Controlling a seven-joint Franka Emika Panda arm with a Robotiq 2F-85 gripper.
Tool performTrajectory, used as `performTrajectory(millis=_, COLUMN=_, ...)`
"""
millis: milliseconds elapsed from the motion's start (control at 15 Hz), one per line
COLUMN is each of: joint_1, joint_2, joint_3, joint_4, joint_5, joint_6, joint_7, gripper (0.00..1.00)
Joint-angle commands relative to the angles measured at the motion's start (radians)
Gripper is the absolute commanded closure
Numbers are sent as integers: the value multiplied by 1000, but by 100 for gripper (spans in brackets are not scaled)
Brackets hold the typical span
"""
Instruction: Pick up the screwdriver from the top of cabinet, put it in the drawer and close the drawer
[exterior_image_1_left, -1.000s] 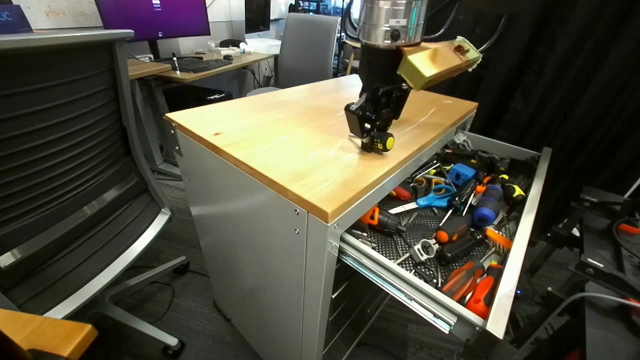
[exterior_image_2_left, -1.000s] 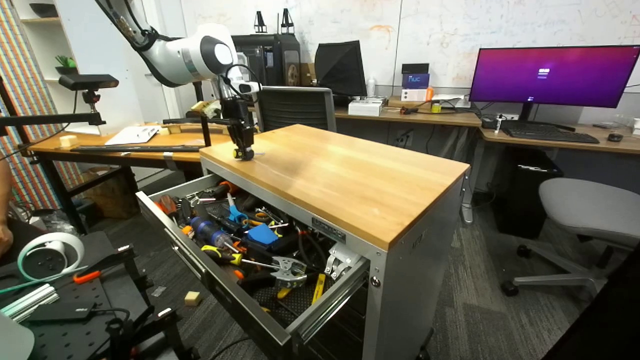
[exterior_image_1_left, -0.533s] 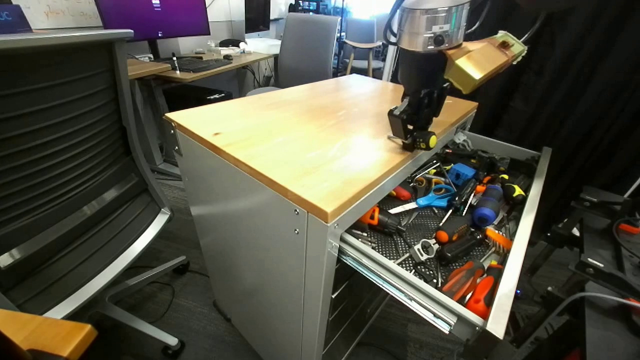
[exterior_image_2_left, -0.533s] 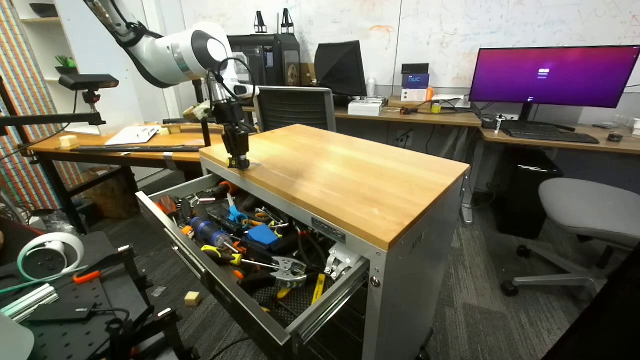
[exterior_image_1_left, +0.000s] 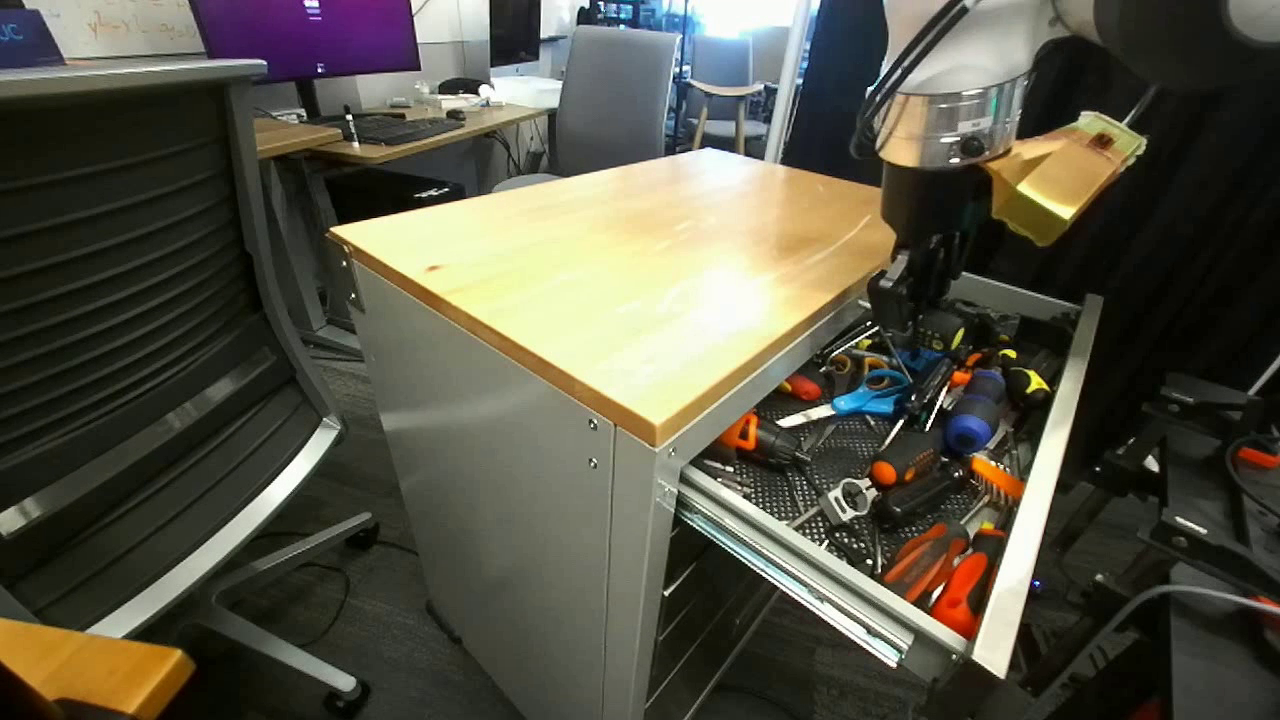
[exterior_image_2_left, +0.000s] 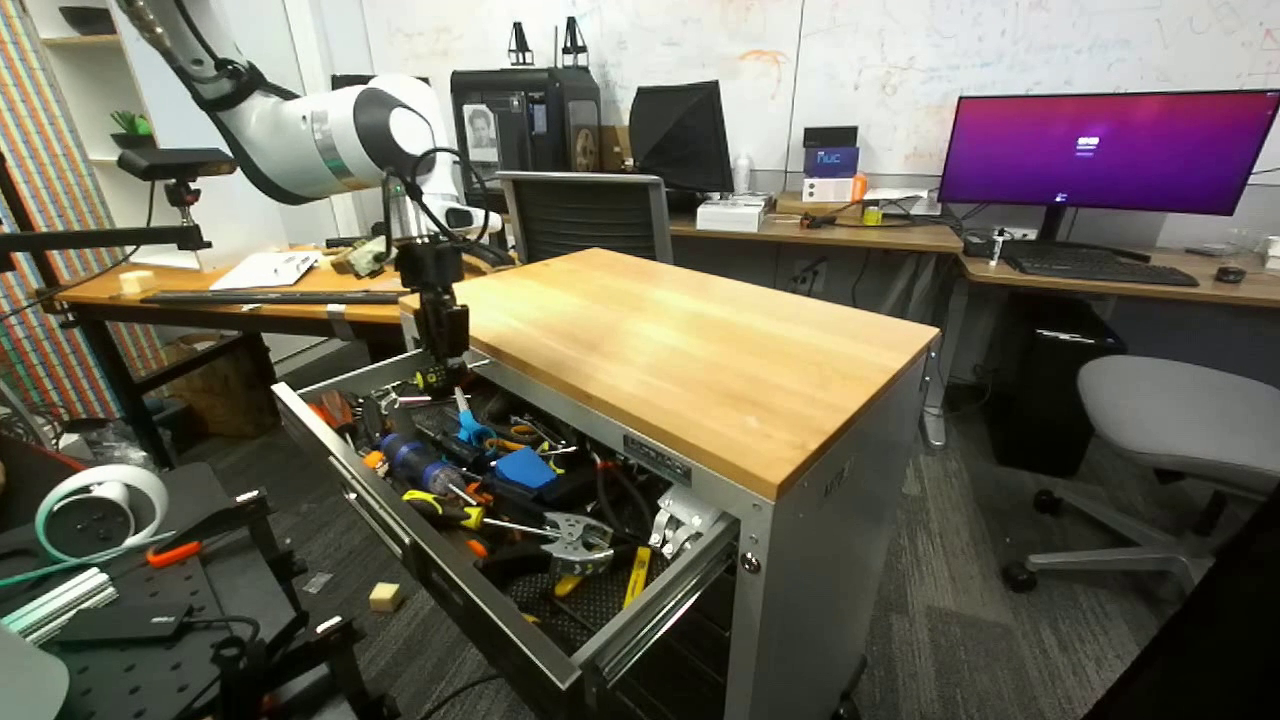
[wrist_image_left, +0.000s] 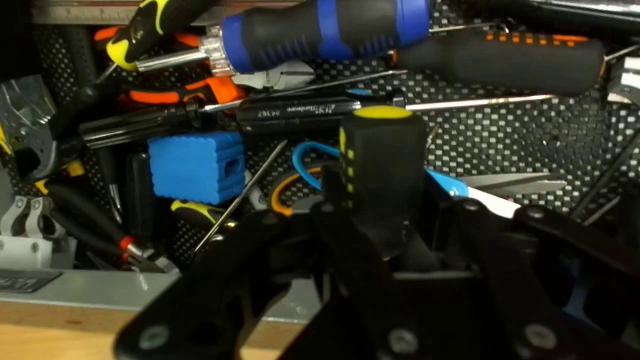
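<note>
Half done, by estimate: clamping the screwdriver (wrist_image_left: 384, 160) in the gripper (exterior_image_1_left: 914, 328), clenching its stubby black body and pointing its yellow-tipped butt toward the front of the drawer (exterior_image_1_left: 1042, 480). Hanging inside the outline of that pulled-out drawer, just beyond the edge of the cabinet (exterior_image_1_left: 500, 420), lining up over blue scissors (wrist_image_left: 452, 184) and beside a blue block (wrist_image_left: 190, 167) in the wrist view; leaving contact with the heap of tools (exterior_image_1_left: 905, 460) unresolved. Needing release, retreat and closing next, presumably. Flagging risks: inviting a bounce or roll toward the back by letting go too high over so uneven a heap; possibly dragging the scissors by hooking a loop on rising; leaving the screwdriver propped steeply by releasing off-level, then jamming it against the cabinet frame during closing. Also risking a knock between arm (exterior_image_2_left: 305, 140) and drawer front by pushing before clearing the heap. Suspecting a further snag at the red grip (exterior_image_1_left: 962, 598) near the drawer's front corner, without reading its height.
</note>
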Motion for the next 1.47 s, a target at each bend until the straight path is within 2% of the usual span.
performTrajectory(millis=0, joint_1=-29, joint_2=0, joint_3=27, joint_4=-26, joint_5=-9, joint_6=62, joint_7=-57, gripper=33)
performTrajectory(millis=200, joint_1=-34, joint_2=-14, joint_3=26, joint_4=-38, joint_5=-17, joint_6=55, joint_7=-102, gripper=10)
performTrajectory(millis=267, joint_1=-47, joint_2=-13, joint_3=31, joint_4=-41, joint_5=20, joint_6=38, joint_7=-153, gripper=3)
performTrajectory(millis=333, joint_1=-66, joint_2=-5, joint_3=41, joint_4=-40, joint_5=86, joint_6=0, joint_7=-227, gripper=0)
performTrajectory(millis=400, joint_1=-84, joint_2=4, joint_3=47, joint_4=-44, joint_5=152, joint_6=-46, joint_7=-293, gripper=0)
performTrajectory(millis=533, joint_1=-104, joint_2=4, joint_3=41, joint_4=-57, joint_5=218, joint_6=-142, joint_7=-344, gripper=0)
performTrajectory(millis=867, joint_1=-173, joint_2=50, joint_3=28, joint_4=-39, joint_5=330, joint_6=-382, joint_7=-492, gripper=0)
performTrajectory(millis=1000, joint_1=-191, joint_2=98, joint_3=23, joint_4=-12, joint_5=345, joint_6=-458, joint_7=-521, gripper=26)
performTrajectory(millis=1200, joint_1=-204, joint_2=177, joint_3=15, joint_4=30, joint_5=338, joint_6=-530, joint_7=-519, gripper=49)
performTrajectory(millis=1400, joint_1=-196, joint_2=237, joint_3=5, joint_4=61, joint_5=312, joint_6=-477, joint_7=-483, gripper=73)
